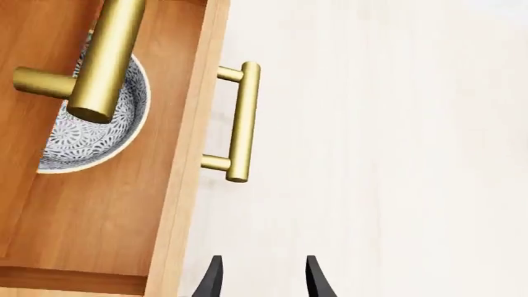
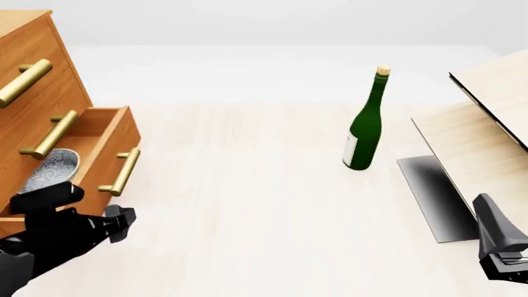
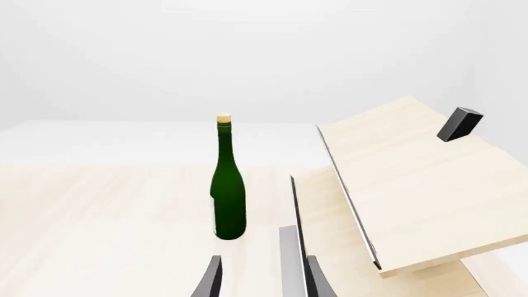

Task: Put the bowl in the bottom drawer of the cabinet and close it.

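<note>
Pale table (image 2: pixel 264 204), bowl (image 1: pixel 95 127) in open bottom drawer (image 1: pixel 177 204) (probably flat)

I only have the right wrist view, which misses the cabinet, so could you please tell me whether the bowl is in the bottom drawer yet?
Observer: Yes, the bowl lies inside the bottom drawer.
Operator: Thank you. Is that drawer shut?
Observer: No, it stands pulled out of the cabinet.
Operator: Is the left arm on the handle?
Observer: No. The left arm has its jaws open and empty over the table, near the handle but apart from it.
</note>
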### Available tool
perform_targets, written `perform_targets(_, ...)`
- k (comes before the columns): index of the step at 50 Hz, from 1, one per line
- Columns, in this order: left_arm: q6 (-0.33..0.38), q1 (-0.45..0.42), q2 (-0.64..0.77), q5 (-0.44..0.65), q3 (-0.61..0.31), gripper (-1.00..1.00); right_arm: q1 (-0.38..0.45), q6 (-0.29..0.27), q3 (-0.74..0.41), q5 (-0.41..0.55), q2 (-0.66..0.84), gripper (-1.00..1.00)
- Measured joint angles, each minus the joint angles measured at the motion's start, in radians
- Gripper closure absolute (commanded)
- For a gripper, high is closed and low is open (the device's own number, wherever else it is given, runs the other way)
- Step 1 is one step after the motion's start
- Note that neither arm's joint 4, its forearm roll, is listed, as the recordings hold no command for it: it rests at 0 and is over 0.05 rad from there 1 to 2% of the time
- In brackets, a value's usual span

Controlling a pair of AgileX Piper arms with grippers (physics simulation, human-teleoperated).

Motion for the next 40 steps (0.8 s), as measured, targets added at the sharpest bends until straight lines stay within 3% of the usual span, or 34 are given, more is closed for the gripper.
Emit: perform_targets(40, 0.091, 0.184, 0.012, -0.010, -0.015, -1.00, 0.000, 0.000, 0.000, 0.000, 0.000, -1.00)
